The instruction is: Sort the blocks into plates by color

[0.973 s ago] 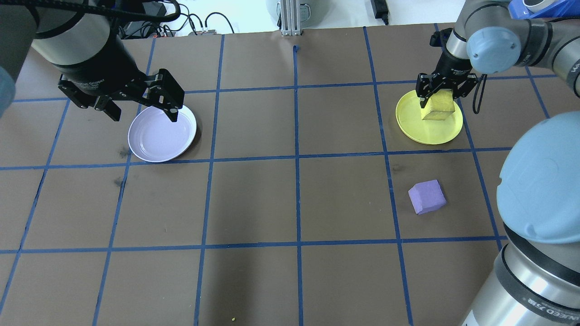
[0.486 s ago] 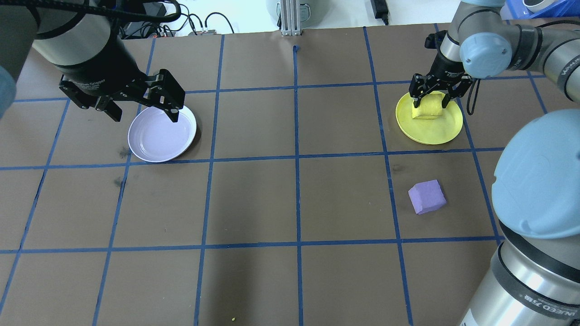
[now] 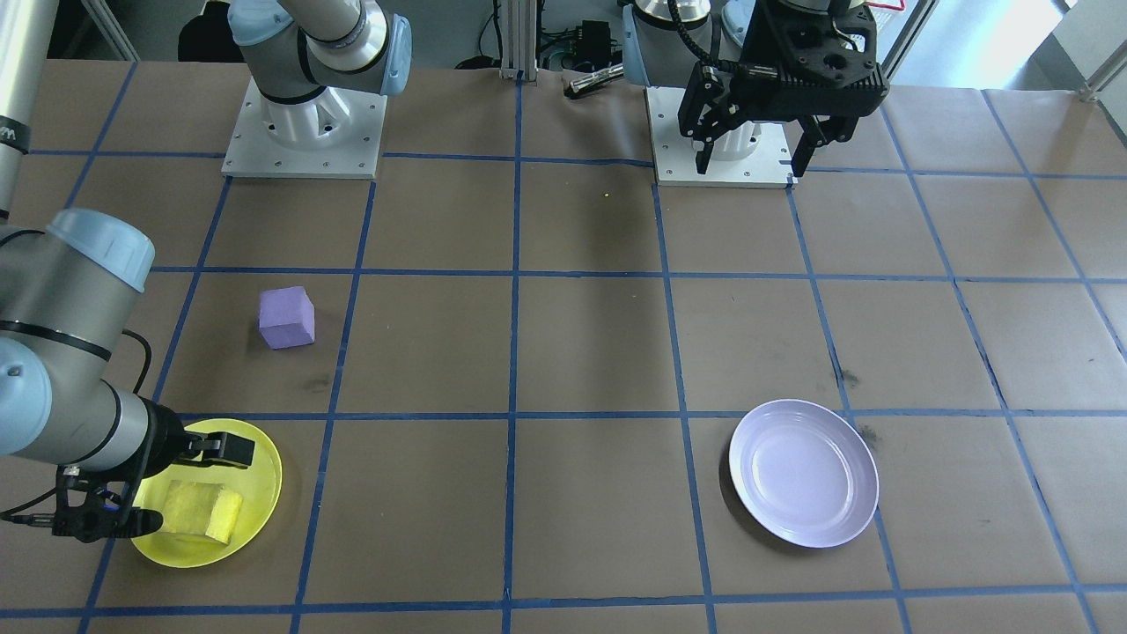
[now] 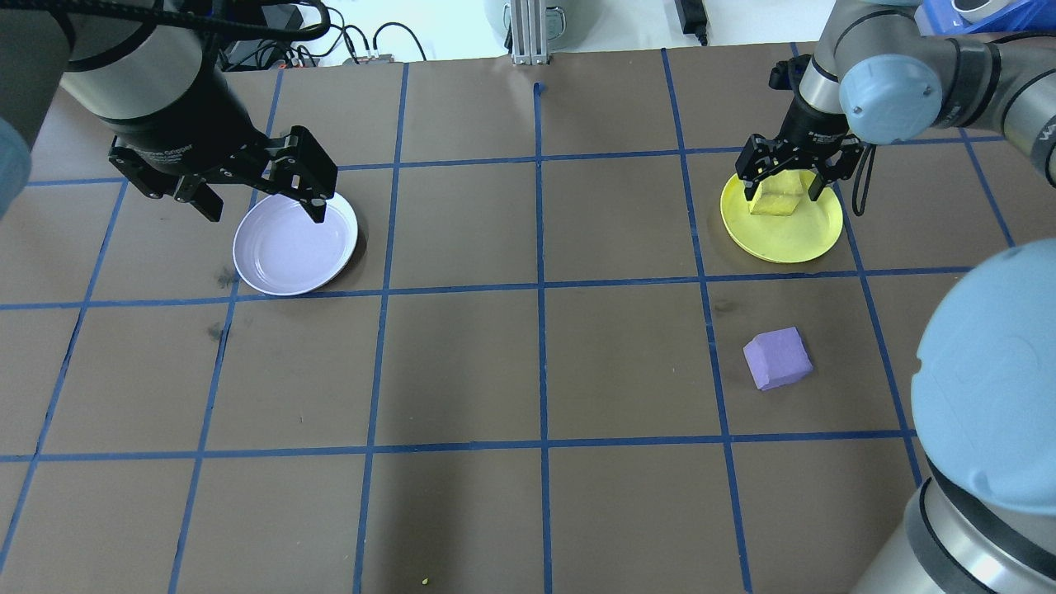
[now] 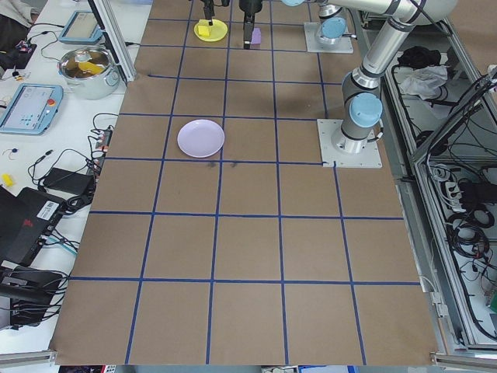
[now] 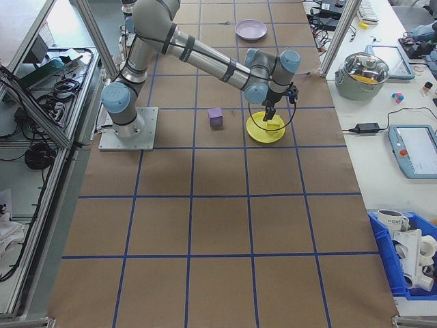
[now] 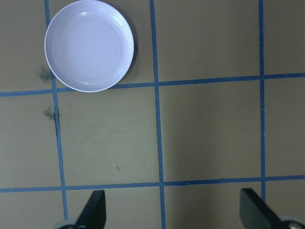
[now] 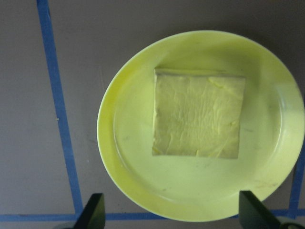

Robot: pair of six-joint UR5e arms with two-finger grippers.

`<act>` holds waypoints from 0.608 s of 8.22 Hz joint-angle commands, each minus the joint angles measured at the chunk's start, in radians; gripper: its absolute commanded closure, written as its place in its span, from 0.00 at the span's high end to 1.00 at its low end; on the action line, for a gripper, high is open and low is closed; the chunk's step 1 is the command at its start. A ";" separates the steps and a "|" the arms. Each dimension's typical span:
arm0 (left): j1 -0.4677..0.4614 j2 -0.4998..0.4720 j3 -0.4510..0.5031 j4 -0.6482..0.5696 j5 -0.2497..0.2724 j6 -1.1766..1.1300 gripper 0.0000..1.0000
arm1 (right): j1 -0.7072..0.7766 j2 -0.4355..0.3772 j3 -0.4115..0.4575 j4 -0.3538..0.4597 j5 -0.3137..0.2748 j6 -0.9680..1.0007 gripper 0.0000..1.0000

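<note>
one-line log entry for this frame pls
right gripper: open over yellow block | block: in yellow plate | purple block: on table | lavender plate: empty | left gripper: open, idle

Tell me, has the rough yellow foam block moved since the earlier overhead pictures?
Yes. The rough yellow foam block has come down onto the round yellow plastic plate, near its middle.
</note>
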 commanded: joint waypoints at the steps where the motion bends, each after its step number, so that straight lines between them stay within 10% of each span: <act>1: 0.000 0.003 0.000 0.000 0.004 0.000 1.00 | 0.005 -0.220 0.292 -0.005 -0.013 -0.024 1.00; 5: 0.000 0.003 0.000 0.000 0.001 0.000 1.00 | 0.007 -0.420 0.641 -0.133 -0.033 -0.139 1.00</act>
